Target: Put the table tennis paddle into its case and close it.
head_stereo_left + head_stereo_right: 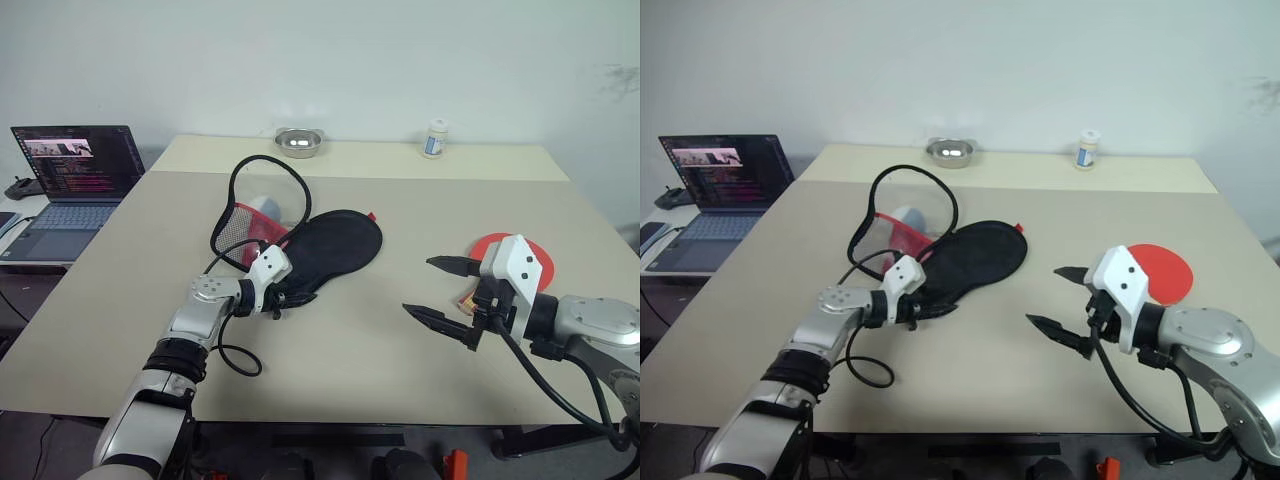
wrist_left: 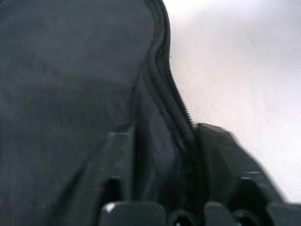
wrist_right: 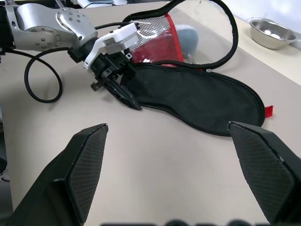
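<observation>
On the beige table (image 1: pixel 380 350), the left gripper (image 1: pixel 292 296) sits at the narrow handle end of the case (image 1: pixel 335 245), its fingers (image 2: pixel 221 160) pinched on the black zippered edge there. The case lies flat, black side up, stretching away from that gripper; its red mesh flap (image 1: pixel 245 228) stands open just beyond it. The right gripper (image 1: pixel 440 290) hovers above the table with fingers spread wide, holding nothing. The table tennis paddle (image 1: pixel 540 262) lies red face up just behind the right gripper, well apart from the case.
</observation>
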Action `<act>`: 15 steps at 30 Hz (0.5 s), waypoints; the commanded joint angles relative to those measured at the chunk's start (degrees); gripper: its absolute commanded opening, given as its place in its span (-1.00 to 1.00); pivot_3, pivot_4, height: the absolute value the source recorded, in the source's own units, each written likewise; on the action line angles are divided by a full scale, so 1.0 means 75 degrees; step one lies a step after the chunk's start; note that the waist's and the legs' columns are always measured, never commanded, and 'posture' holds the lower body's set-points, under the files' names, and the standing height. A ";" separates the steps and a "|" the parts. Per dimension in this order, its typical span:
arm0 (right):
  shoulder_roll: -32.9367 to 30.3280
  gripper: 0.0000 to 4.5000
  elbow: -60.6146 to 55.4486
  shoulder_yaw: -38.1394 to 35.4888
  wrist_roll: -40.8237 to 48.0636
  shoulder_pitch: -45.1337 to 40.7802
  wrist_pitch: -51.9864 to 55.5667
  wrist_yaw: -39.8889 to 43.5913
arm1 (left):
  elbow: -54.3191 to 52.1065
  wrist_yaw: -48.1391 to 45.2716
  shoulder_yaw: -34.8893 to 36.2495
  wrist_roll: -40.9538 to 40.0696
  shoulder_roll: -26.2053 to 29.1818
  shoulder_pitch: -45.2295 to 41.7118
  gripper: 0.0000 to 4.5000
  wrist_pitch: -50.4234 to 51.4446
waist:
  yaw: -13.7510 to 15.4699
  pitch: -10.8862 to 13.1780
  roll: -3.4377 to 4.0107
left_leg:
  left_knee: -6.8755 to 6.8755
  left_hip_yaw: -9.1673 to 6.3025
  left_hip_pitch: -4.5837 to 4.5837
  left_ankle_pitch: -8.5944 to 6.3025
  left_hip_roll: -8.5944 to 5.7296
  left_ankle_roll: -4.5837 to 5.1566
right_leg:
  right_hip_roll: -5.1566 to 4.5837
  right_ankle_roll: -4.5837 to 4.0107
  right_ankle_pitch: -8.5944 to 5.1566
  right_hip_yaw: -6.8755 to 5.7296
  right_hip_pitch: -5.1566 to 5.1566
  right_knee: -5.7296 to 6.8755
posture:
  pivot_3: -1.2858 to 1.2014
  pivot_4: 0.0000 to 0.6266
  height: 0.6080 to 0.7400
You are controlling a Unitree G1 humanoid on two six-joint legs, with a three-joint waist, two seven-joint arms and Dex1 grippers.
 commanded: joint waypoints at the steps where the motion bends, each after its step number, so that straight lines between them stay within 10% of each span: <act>1: -0.0085 1.00 -0.0163 -0.0217 -0.0034 -0.0039 -0.0179 -0.0010 | 0.0007 -0.0057 0.0164 -0.0049 0.0039 0.0026 -0.66 0.0021 | 0.0000 0.0000 0.0000 | 0.0000 0.0000 0.0001 0.0000 0.0000 0.0000 | 0.0000 0.0000 0.0000 0.0000 0.0000 0.0001 | 0.03 -0.52 1.00; 3: -0.0081 1.00 -0.0168 -0.0210 -0.0022 -0.0048 -0.0175 -0.0031 | -0.0078 -0.0100 0.0163 -0.0090 -0.0022 0.0057 -0.97 0.0088 | 0.0001 0.0000 0.0000 | 0.0000 -0.0001 0.0001 0.0000 0.0000 0.0000 | 0.0000 0.0000 0.0000 0.0000 0.0000 0.0003 | 0.03 -0.52 1.00; 15: -0.0338 1.00 -0.0142 -0.0464 0.0108 0.0036 -0.0088 0.0064 | -0.2241 0.0489 0.0087 -0.0703 -0.1193 0.0495 -0.99 0.2523 | 0.0075 0.0004 -0.0007 | 0.0004 -0.0002 -0.0009 0.0000 -0.0024 0.0000 | -0.0024 0.0006 0.0000 -0.0001 0.0003 -0.0005 | 0.03 -0.52 1.00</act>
